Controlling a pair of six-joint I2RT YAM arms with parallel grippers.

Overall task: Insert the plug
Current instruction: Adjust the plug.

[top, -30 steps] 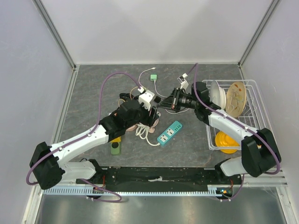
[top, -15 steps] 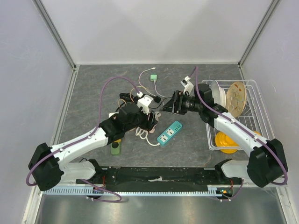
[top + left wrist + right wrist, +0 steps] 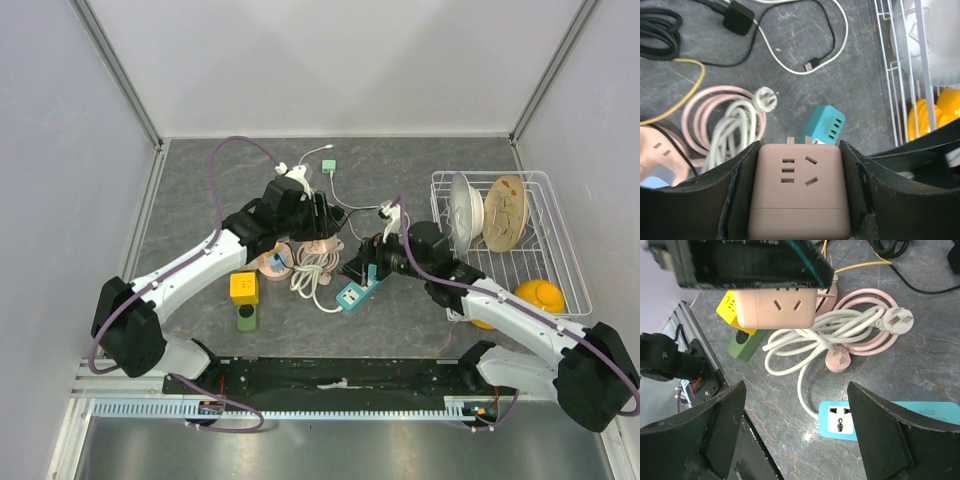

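Observation:
My left gripper [image 3: 799, 146] is shut on a pink cube adapter [image 3: 799, 190], whose plug prongs [image 3: 789, 139] point away from the wrist. From the right wrist the same cube [image 3: 775, 307] hangs above the coiled cords. The teal power strip [image 3: 824, 131] lies on the grey table past the prongs, with an end socket [image 3: 840, 422] facing up. My right gripper [image 3: 796, 390] stands open well above that end of the strip [image 3: 350, 294] and holds nothing. In the top view the left gripper [image 3: 308, 215] is behind and left of the right gripper [image 3: 362, 268].
A coiled white cord [image 3: 815, 335] with its white plug [image 3: 897, 320] and a pink cable with a pink plug [image 3: 837, 360] lie beside the strip. A yellow cube [image 3: 244, 287] and green block [image 3: 246, 318] sit front left. A wire dish rack [image 3: 560, 240] holds plates at right. Black cables [image 3: 660, 30] lie behind.
The right gripper has opened and swung forward and down over the teal strip. The left arm has carried the cube slightly back.

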